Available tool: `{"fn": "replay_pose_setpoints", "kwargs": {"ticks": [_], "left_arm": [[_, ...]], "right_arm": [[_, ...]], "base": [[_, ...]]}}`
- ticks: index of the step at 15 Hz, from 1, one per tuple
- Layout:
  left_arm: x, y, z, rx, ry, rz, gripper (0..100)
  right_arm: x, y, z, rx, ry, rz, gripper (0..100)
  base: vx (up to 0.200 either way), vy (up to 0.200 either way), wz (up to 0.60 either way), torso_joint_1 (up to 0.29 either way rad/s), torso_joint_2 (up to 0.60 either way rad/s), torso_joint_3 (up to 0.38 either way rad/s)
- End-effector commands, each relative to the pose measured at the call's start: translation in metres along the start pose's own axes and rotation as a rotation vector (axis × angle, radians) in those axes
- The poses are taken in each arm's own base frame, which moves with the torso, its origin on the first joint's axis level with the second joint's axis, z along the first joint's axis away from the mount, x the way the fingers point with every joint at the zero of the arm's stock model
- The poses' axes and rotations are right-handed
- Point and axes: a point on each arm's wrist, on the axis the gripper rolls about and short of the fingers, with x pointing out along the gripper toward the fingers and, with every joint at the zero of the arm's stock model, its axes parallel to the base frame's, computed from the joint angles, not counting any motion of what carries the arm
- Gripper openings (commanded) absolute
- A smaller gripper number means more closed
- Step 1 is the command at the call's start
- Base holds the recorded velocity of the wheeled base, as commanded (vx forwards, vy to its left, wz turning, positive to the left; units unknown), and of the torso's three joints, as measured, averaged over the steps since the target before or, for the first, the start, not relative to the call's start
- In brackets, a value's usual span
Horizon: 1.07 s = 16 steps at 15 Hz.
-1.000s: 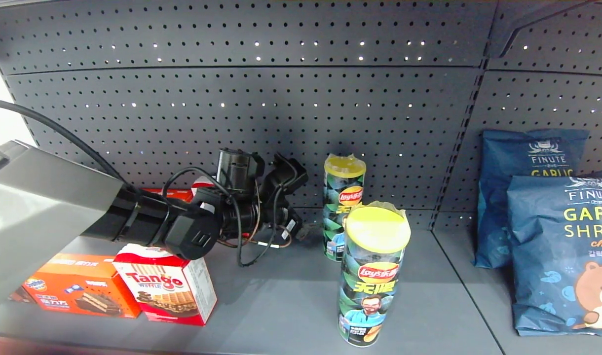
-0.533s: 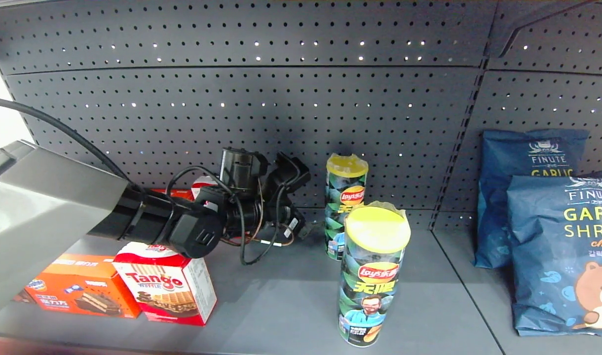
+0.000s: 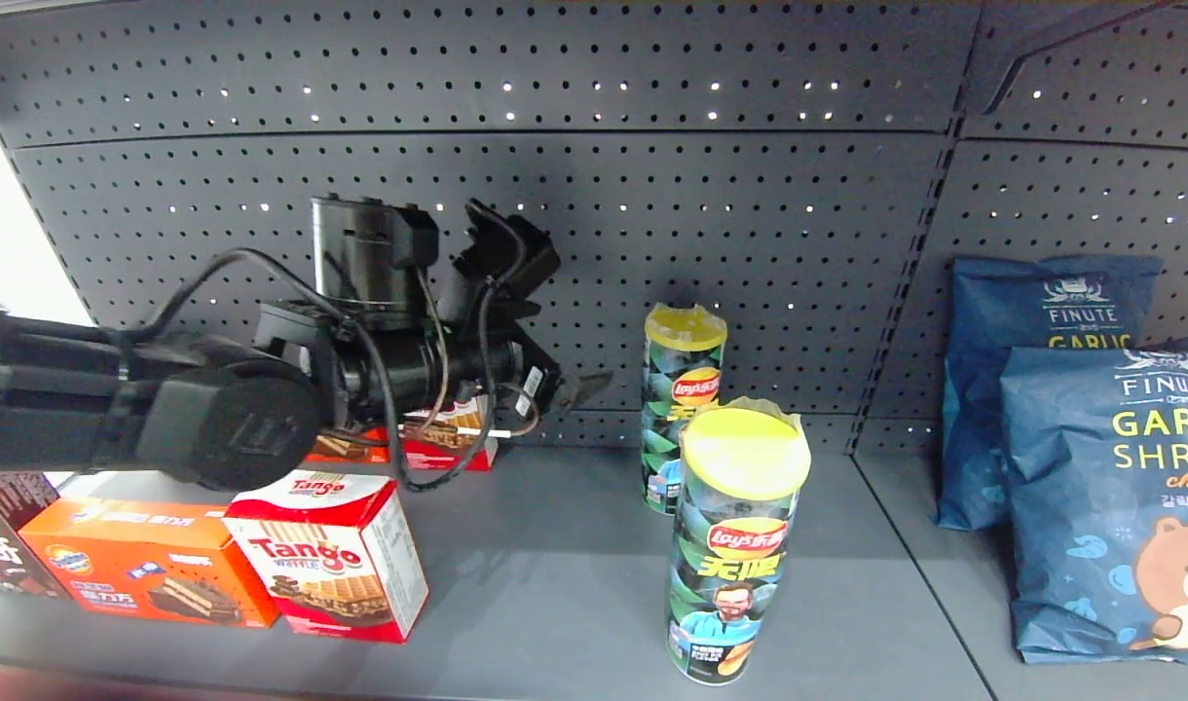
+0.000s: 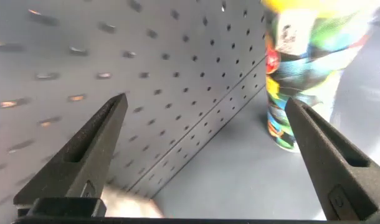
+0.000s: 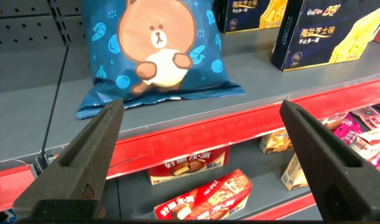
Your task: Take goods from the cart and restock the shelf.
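The left gripper (image 4: 205,104), jaws spread wide and holding nothing, hangs above the shelf (image 3: 555,584) close to the pegboard back panel (image 3: 711,224), its tips directed toward the rear chip can (image 3: 680,399), which stands apart from them. A red wafer box (image 3: 448,440) lies at the back of the shelf beneath the wrist. A second wafer box (image 3: 331,560) and an orange cake box (image 3: 136,570) stand side by side at the front edge. The front chip can (image 3: 740,545) is upright near the rear one, and blue shrimp-chip bags (image 3: 1110,487) stand at the right. The right gripper (image 5: 202,106), jaws likewise wide apart and empty, faces a bear-printed blue bag (image 5: 156,50) on a red-fronted shelf board (image 5: 28,81).
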Motion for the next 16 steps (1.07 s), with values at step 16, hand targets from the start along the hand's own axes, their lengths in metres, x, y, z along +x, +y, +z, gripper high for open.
{"fn": "replay_pose_setpoints", "kwargs": {"ticks": [16], "left_arm": [[-0.297, -0.073, -0.065, -0.078, -0.121, 0.316, 100]], "right_arm": [[0.0, 0.0, 0.0, -0.006, 0.001, 0.01, 100]], "base": [[0.0, 0.0, 0.0, 0.0, 0.0, 0.0]]}}
